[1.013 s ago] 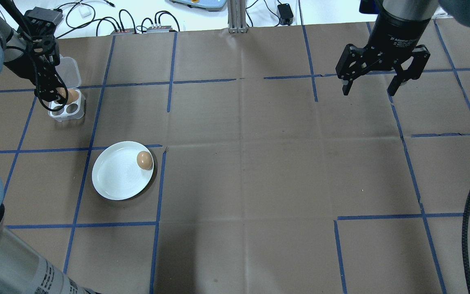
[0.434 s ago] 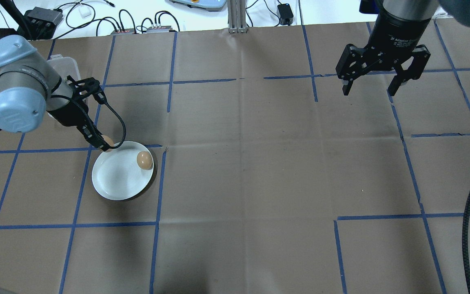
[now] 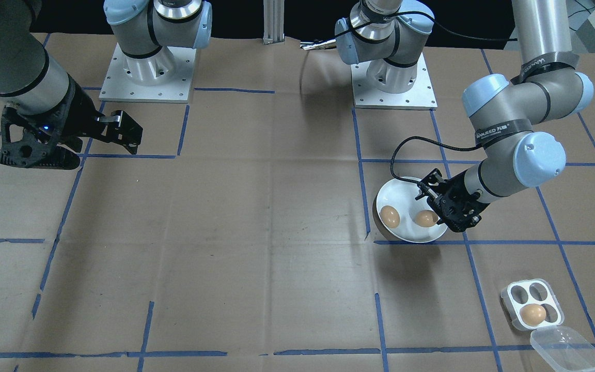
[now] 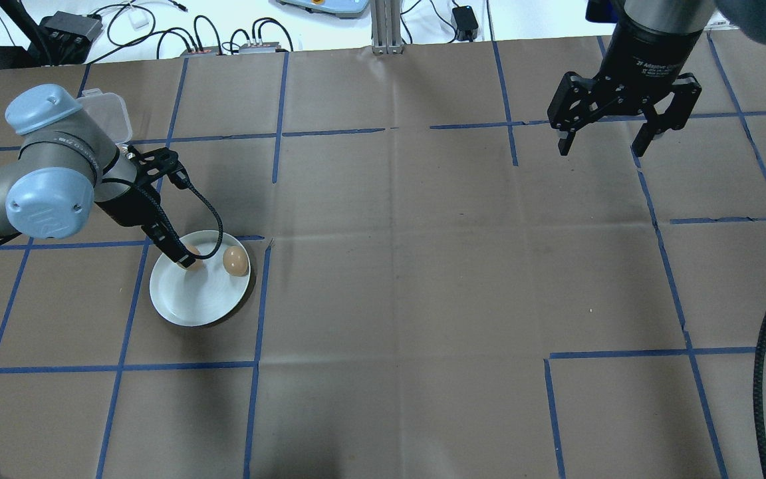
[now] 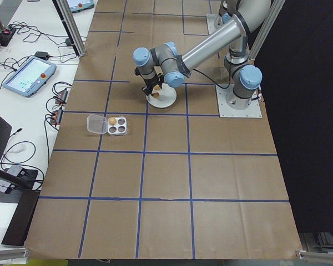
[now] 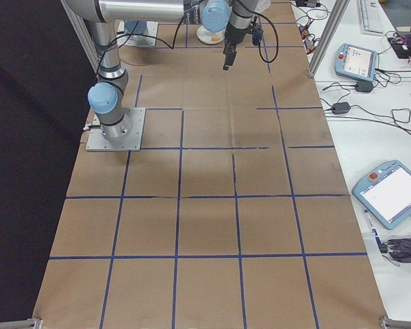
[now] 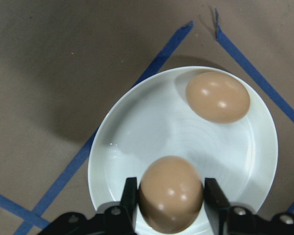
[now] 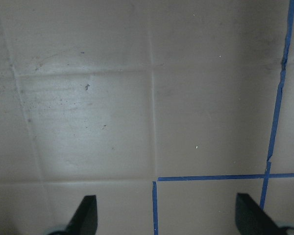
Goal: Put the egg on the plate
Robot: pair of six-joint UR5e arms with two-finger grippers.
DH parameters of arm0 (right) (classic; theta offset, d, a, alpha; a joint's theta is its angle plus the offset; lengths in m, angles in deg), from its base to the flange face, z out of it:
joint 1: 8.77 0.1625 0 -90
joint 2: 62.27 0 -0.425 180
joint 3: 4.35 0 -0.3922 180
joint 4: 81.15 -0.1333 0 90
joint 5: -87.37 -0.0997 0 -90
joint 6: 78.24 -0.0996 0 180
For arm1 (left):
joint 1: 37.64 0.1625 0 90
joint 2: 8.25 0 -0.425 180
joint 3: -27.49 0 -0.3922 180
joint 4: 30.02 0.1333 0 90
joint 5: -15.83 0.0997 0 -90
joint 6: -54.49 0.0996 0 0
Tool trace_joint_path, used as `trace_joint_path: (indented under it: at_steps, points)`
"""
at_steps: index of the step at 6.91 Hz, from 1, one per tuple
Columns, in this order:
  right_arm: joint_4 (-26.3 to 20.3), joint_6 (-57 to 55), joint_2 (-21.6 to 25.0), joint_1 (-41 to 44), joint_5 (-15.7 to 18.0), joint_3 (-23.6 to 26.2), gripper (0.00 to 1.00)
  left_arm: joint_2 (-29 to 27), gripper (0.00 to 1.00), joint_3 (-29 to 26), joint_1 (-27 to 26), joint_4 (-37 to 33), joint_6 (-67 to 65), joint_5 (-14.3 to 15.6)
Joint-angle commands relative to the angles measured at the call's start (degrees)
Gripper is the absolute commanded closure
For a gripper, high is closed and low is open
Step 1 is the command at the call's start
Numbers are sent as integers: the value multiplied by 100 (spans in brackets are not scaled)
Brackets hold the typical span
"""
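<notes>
1. Left gripper (image 7: 170, 205) is clamped on a brown egg (image 7: 171, 193), one finger on each flank, over the near part of the white plate (image 7: 137, 137). Whether the egg already touches the plate cannot be told from these views.
2. A second egg (image 7: 218, 97) lies on the plate's far side, apart from the held one. There is a clear gap between them in the wrist view.
3. Step in hand, as I judge it — setting the egg down. Lower straight, without drifting toward the resting egg, until the shell meets the plate's flat centre rather than the sloped rim.
4. Open the fingers slowly and only a little at first — an egg rolls, and the dished plate may send it toward its neighbour.
5. Lift straight up afterward, so that a finger does not brush the shell.
6. Right gripper (image 4: 606, 143) hangs spread wide and holding nothing, well apart over bare brown paper (image 4: 423, 266).
7. Egg tray (image 3: 531, 305), its clear lid open, holds one more egg (image 3: 533, 313), well apart from the plate.
</notes>
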Motion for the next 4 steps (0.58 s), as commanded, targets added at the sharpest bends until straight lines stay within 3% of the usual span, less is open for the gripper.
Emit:
trace_joint_path:
  at_steps: [1, 3, 4]
  points:
    - [0, 0, 5, 0, -6, 0, 0, 7, 0, -129, 14, 14, -369, 11]
    - [0, 0, 5, 0, -6, 0, 0, -176, 0, -1048, 120, 5, -381, 54]
    - [0, 0, 5, 0, 2, 0, 0, -560, 0, -1567, 216, 5, -206, 72]
